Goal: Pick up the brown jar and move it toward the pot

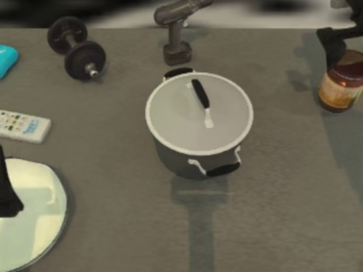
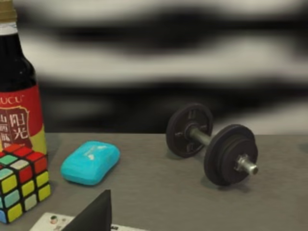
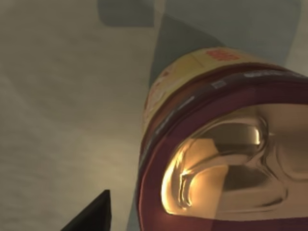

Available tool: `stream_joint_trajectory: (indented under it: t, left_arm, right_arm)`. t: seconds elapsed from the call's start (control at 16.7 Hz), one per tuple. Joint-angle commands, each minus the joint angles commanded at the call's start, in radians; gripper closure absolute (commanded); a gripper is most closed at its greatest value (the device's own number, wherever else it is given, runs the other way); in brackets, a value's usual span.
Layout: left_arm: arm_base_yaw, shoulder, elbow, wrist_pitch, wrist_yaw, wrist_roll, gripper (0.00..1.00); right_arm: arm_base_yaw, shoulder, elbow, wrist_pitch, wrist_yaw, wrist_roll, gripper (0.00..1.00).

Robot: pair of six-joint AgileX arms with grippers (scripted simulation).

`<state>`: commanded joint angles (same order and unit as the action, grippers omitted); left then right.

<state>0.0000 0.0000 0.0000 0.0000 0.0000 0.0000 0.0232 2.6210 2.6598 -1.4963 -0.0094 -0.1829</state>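
Right pincer (image 1: 336, 45) is hovering at the bench's (image 1: 283, 187) far right edge, directly over the jar (image 1: 340, 82); whether its fingers are clamped on the jar, apart or together cannot be told. In the right wrist view the jar's (image 3: 211, 144) lid is filling the frame right below the camera. The jar is sitting well apart from the pot (image 1: 198, 122), which is standing mid-bench with its lid on. Left arm (image 1: 8, 192) is idling at the near left, over a pale round plate (image 1: 39, 226).
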Motion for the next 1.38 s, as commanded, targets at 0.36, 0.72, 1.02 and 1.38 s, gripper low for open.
stream_joint_trajectory:
  t: [0.36,0.72,1.02,1.38]
  left_arm:
    - [0.0,0.0,0.0,0.0,0.0,0.0,0.0]
    - [0.0,0.0,0.0,0.0,0.0,0.0,0.0]
    - [0.0,0.0,0.0,0.0,0.0,0.0,0.0]
    - [0.0,0.0,0.0,0.0,0.0,0.0,0.0]
  right_arm:
    - [0.001,0.029,0.029,-0.015,-0.001,-0.003,0.0]
    - [0.001,0.011,-0.093,0.09,-0.001,-0.003,0.0]
    - [0.004,-0.006,-0.238,0.217,-0.001,0.0,0.0]
    - [0.004,-0.006,-0.239,0.217,-0.001,0.0,0.23]
